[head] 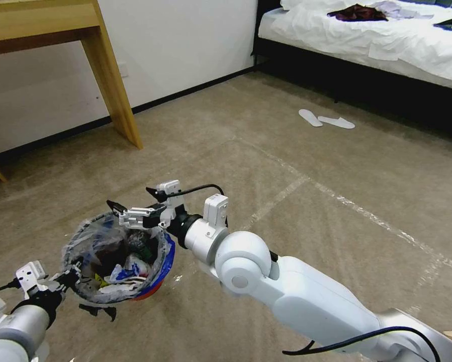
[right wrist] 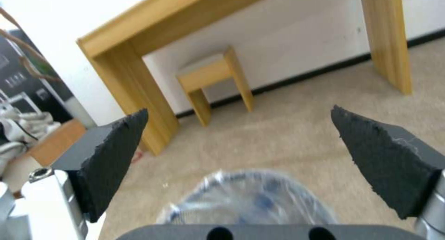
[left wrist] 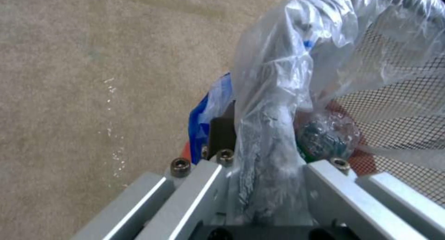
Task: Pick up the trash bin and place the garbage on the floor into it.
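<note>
Trash bin (head: 117,261) hangs clear of the carpet (head: 306,201), its bagged rim clamped in the left gripper (head: 70,278) — the right gripper (head: 130,203), fingers spread and empty, hovers just over the far rim, garbage (head: 127,269) already lying inside below it

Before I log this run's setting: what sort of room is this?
Most likely a bedroom or hotel room: a bed with white sheets, flat white slippers on the carpet, and a wooden desk against the wall.
</note>
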You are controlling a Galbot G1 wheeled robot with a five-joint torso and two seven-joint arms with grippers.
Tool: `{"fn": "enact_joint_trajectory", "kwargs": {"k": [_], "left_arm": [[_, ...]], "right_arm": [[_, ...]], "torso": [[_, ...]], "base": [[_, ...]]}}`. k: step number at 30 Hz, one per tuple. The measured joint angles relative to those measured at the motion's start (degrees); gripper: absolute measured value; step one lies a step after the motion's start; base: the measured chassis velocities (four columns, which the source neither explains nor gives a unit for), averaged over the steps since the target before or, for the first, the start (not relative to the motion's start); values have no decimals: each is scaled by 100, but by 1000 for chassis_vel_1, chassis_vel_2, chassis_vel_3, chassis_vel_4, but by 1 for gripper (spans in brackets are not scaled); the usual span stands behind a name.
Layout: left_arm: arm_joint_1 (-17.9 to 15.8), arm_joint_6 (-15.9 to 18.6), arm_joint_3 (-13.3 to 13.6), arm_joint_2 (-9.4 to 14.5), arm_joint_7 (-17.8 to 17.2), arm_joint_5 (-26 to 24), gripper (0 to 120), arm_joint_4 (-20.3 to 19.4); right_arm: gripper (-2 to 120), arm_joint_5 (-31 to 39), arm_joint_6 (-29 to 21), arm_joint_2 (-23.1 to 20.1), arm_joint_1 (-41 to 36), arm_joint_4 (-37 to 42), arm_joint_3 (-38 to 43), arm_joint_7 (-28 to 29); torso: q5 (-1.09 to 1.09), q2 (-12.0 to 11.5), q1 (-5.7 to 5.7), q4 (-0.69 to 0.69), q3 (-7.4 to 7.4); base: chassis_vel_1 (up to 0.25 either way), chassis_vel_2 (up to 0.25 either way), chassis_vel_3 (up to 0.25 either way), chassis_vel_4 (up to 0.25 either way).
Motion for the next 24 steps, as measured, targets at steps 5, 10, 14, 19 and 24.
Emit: {"fn": "enact_joint_trajectory", "kwargs": {"k": [5, 10, 14, 19, 24], "left_arm": [[33, 0, -63, 3, 0, -15, 1, -27], [32, 0, -90, 7, 1, -40, 1, -47], [21, -1, -92, 7, 1, -45, 1, -48], [2, -2, -69, -20, 10, -30, 1, -51], [-2, -9, -43, -46, 34, 30, 1, -94]], "right_arm": [[100, -206, 457, 139, 4, -154, 61, -286], [100, -356, 1022, 169, -29, -231, 353, -604], [100, -522, 1567, 99, -183, -260, 744, -1043], [100, -781, 2004, -154, -826, 37, 1751, -1508], [100, -1470, 1948, -425, -1691, 466, 2772, -1504]], "torso": [[0, 0, 0, 1, 0], [0, 0, 0, 1, 0], [1, 0, 0, 0, 0], [1, 0, 0, 0, 0], [2, 0, 0, -1, 0]], "base": [[0, 0, 0, 0], [0, 0, 0, 0], [0, 0, 0, 0], [0, 0, 0, 0], [0, 0, 0, 0]]}}
